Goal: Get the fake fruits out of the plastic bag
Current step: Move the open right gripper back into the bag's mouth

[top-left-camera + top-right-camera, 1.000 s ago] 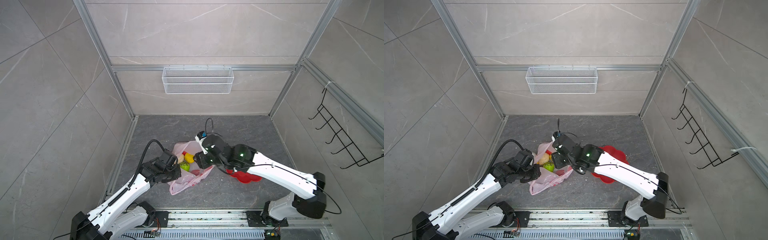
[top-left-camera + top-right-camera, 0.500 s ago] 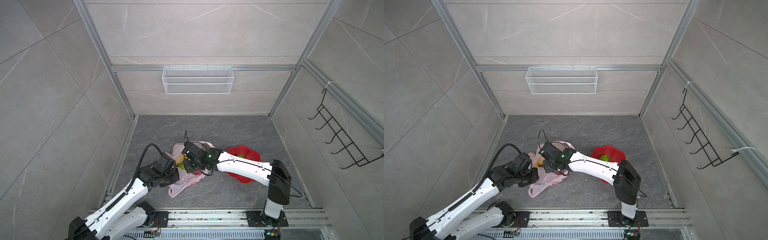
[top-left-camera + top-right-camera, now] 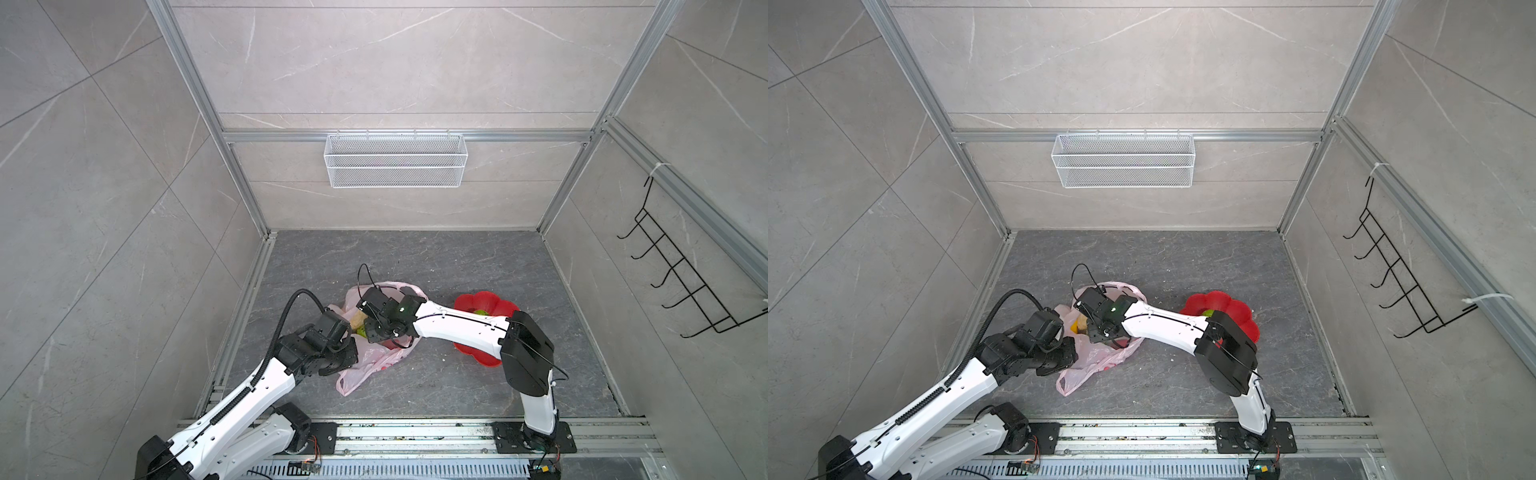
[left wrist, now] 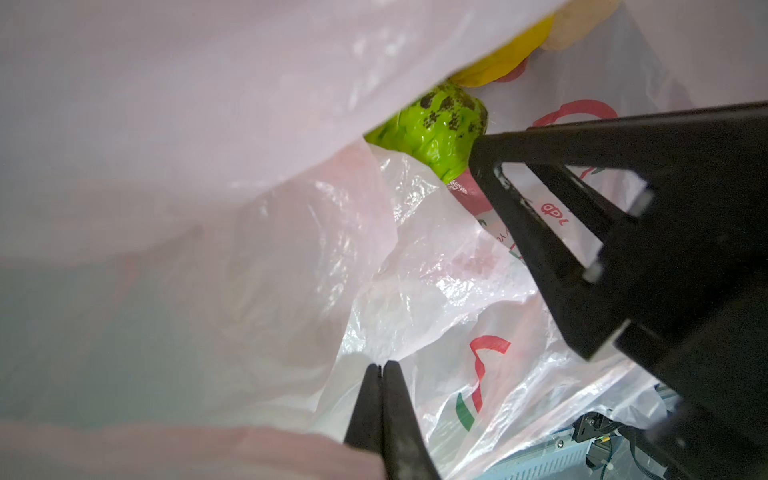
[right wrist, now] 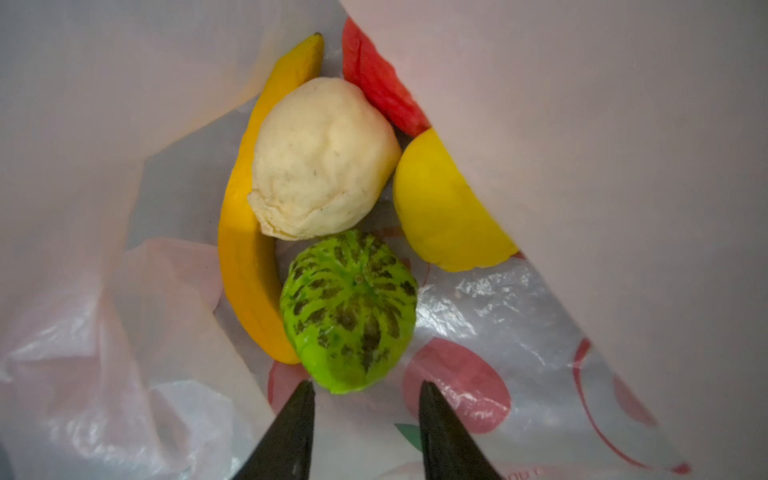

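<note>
The pale-pink plastic bag (image 3: 374, 361) (image 3: 1092, 361) lies on the grey floor with its mouth held open. My left gripper (image 4: 380, 368) is shut on the bag's edge (image 3: 353, 345). My right gripper (image 5: 365, 388) reaches inside the bag, open, its fingertips (image 5: 305, 395) on either side of the near end of a green streaked fruit (image 5: 349, 311) (image 4: 436, 133). Beyond the green fruit lie a banana (image 5: 245, 257), a cream ball (image 5: 320, 162), a yellow ball (image 5: 440, 208) and a red piece (image 5: 374, 83). Bag film hides parts of them.
A red flower-shaped dish (image 3: 490, 303) (image 3: 1237, 311) stands right of the bag with a green fruit (image 3: 482, 312) in it, partly under my right arm. A white wire basket (image 3: 395, 160) hangs on the back wall. A black hook rack (image 3: 681, 282) is on the right wall.
My right arm lowered its gripper from above the bag into the bag's mouth. The left gripper kept its hold and shifted a little.
</note>
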Controlling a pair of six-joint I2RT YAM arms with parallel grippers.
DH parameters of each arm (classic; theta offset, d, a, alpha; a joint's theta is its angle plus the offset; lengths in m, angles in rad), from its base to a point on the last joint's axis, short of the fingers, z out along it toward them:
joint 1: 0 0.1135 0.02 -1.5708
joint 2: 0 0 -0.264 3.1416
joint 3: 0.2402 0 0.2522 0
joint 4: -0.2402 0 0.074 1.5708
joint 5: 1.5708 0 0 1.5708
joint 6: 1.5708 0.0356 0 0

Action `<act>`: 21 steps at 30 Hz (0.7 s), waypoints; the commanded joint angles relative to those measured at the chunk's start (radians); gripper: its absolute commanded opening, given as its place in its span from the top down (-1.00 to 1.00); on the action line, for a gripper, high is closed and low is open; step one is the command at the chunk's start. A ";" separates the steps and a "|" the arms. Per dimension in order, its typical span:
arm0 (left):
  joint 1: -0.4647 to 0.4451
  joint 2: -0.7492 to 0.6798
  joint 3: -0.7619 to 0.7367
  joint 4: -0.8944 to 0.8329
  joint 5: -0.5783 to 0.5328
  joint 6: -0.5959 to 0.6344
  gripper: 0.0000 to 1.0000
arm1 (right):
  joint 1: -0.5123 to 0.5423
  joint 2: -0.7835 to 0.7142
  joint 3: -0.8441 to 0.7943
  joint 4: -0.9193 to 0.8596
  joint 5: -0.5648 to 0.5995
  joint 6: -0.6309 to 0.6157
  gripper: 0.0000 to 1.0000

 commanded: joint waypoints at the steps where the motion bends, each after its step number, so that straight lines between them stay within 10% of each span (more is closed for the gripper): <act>1: -0.005 -0.017 -0.007 -0.025 0.025 -0.001 1.00 | -0.002 0.042 0.046 -0.013 0.014 0.023 0.04; 21: -0.005 -0.028 -0.025 -0.025 0.029 -0.009 1.00 | -0.001 0.122 0.062 0.005 -0.051 0.030 -0.55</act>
